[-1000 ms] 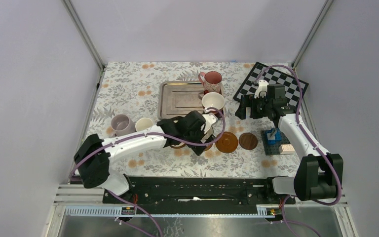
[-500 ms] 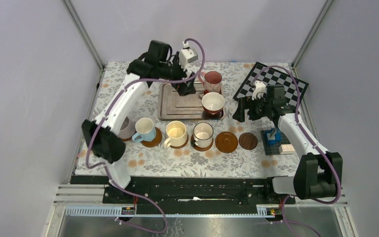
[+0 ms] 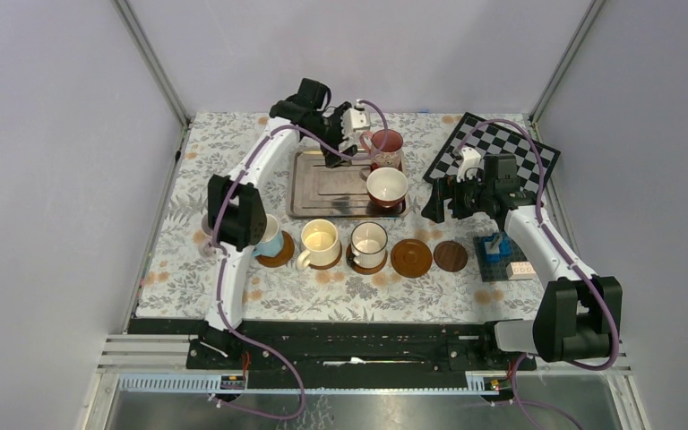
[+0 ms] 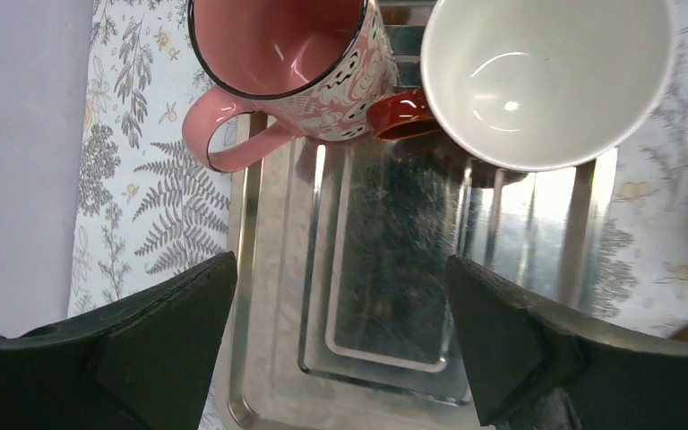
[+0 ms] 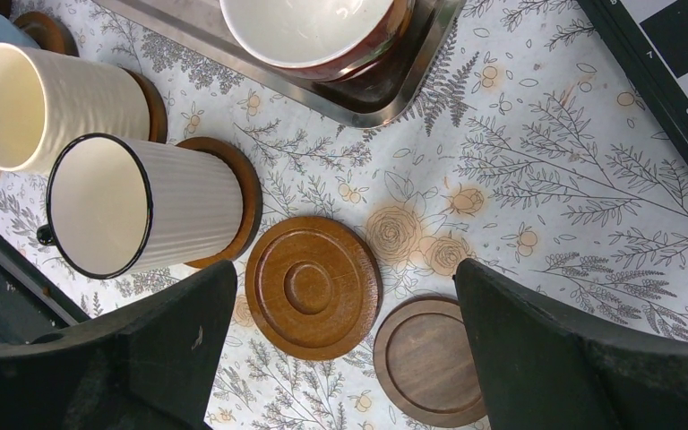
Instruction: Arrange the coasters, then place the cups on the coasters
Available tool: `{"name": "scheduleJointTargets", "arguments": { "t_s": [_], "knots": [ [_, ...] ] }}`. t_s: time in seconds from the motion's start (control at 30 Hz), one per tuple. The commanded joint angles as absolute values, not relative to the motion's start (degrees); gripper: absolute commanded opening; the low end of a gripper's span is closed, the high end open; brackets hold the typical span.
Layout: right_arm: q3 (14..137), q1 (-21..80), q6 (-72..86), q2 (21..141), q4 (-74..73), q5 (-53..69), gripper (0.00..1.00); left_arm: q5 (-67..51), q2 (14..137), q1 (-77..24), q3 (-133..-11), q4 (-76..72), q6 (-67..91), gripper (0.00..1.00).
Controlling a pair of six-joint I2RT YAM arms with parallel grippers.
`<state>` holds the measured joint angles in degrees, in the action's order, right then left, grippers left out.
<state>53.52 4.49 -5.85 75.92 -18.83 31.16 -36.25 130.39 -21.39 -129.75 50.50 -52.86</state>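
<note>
Four cups stand in a front row on brown coasters: greyish-mauve, light blue (image 3: 267, 238), cream (image 3: 320, 242) and white (image 3: 369, 242). Right of them lie a bare coaster (image 3: 411, 258) and a darker coaster (image 3: 451, 256). A pink cup (image 3: 385, 145) and a dark red cup (image 3: 386, 187) with a white inside sit on the silver tray (image 3: 322, 188). My left gripper (image 3: 331, 154) hangs open over the tray (image 4: 394, 269), just left of the pink cup (image 4: 287, 45) and the red cup (image 4: 546, 72). My right gripper (image 3: 439, 202) is open behind both bare coasters, the brown (image 5: 313, 287) and the darker (image 5: 430, 358).
A chessboard (image 3: 493, 157) lies at the back right. Blue toy bricks (image 3: 499, 246) stand right of the darker coaster. The left arm's elbow (image 3: 237, 210) hangs over the row's left end. Metal frame posts bound the back corners.
My left arm has left the white cup in the front row and swung back over the tray, ending close beside the pink cup. The right arm has barely moved.
</note>
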Motion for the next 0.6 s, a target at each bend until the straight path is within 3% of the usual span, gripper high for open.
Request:
{"name": "scheduleJointTargets", "arguments": {
  "t_s": [0.0, 0.27, 0.57],
  "knots": [
    [54.4, 4.3, -7.2, 75.5, -18.3, 32.7, 0.98, -37.1, 132.3, -21.6, -131.8, 41.8, -59.5, 0.95],
    [54.0, 4.3, -7.3, 76.0, -18.2, 33.0, 0.98, -36.3, 135.7, -21.6, -128.0, 26.9, -58.8, 0.95],
    [53.4, 4.3, -7.8, 75.9, -17.7, 32.0, 0.98, -34.6, 141.8, -23.2, -132.9, 25.2, -61.9, 0.95]
  ]
}}
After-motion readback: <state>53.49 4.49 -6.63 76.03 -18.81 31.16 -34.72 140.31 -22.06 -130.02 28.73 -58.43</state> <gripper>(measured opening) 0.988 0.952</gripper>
